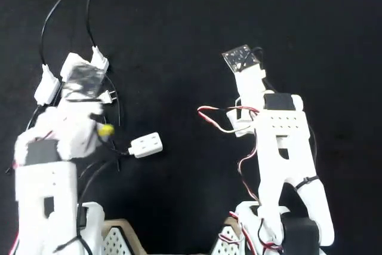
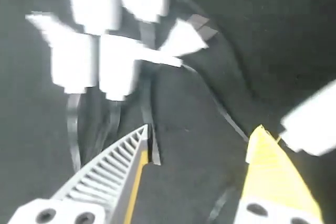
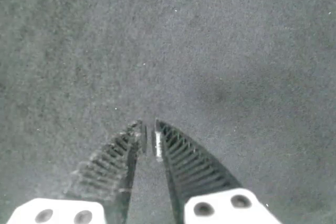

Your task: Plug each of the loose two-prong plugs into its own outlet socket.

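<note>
Several white two-prong plugs on black cords lie at the table's left: one [image 1: 46,85], one [image 1: 98,61], and a small one [image 1: 107,95]. The white outlet socket block [image 1: 147,144] lies loose to their right, nearer the front. My left gripper [image 1: 88,85] hovers over the plug cluster. In the left wrist view it [image 2: 202,132] is open, with blurred plugs [image 2: 73,61] [image 2: 118,66] beyond its fingertips and only cords between them. My right gripper [image 1: 242,58] stands mid-table over bare cloth, apart from everything. Its dark fingers [image 3: 181,156] are shut [image 3: 148,129] on nothing.
Black cords [image 1: 89,16] trail from the plugs toward the far edge. A white piece [image 2: 312,124] sits beside the yellow finger [image 2: 270,166]; I cannot tell what it is. Red and white wires [image 1: 215,117] loop off the right arm. Bare black cloth [image 1: 173,46] lies between the arms.
</note>
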Controlling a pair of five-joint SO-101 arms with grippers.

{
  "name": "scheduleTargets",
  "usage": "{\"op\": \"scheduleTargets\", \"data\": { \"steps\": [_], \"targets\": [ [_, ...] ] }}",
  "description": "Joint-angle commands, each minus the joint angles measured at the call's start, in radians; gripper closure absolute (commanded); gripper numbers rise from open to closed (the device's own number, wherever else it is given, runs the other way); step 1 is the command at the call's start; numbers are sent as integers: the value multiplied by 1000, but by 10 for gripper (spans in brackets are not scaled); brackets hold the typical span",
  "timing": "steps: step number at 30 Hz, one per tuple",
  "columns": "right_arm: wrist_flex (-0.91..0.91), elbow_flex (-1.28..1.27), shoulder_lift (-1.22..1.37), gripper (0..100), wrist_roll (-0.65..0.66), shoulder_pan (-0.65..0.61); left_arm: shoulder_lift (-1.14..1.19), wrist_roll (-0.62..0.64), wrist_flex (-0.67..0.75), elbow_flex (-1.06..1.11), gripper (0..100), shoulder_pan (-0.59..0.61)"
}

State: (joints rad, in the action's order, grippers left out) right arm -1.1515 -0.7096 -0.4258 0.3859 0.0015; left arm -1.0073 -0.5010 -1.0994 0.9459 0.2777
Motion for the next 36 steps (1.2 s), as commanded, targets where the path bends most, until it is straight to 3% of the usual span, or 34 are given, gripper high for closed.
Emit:
{"op": "scheduleTargets", "data": {
  "steps": [1,7,15,27,36],
  "targets": [
    [17,13,-2,976,8,-14,-11,-5,63,12,704,30],
    [17,12,-2,976,8,-14,308,11,94,-185,704,4],
    [17,12,-2,976,8,-14,806,-232,94,-478,704,-90],
    [18,12,-2,976,8,-14,1036,-525,97,-653,704,-137],
    [46,-4,-2,976,8,-15,1295,-537,92,-871,704,-71]
  ]
}}
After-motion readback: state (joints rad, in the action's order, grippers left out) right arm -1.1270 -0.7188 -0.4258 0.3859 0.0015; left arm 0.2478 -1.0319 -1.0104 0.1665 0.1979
